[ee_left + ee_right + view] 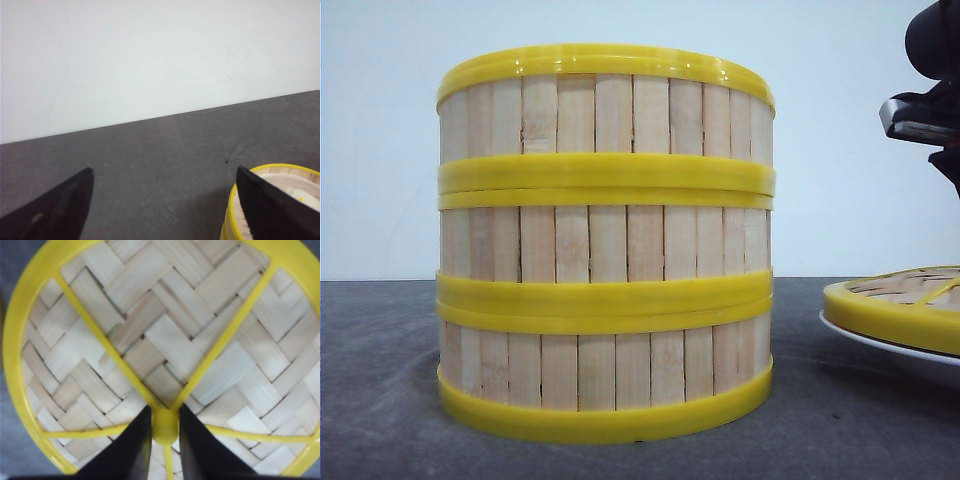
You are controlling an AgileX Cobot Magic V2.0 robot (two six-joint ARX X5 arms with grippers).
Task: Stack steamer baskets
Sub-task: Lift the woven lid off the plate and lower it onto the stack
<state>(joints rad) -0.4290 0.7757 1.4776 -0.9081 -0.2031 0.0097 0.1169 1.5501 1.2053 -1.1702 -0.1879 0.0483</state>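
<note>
Three steamer baskets stand stacked in one column at the centre of the front view: top [605, 112], middle [605, 245], bottom [605, 372]. My left gripper [164, 170] is open, its black fingers wide apart over bare table. A basket's yellow rim [280, 166] shows just behind its one finger. My right gripper [165, 412] is directly over the flat woven lid [150, 330], its fingers shut on the lid's yellow centre knob [165, 429]. The lid [895, 300] still lies on the plate at the right.
A white plate [890, 348] under the lid pokes out at the right edge. Part of the right arm [925, 115] hangs above it. The tabletop [380, 400] is dark grey, with a white wall [380, 150] behind.
</note>
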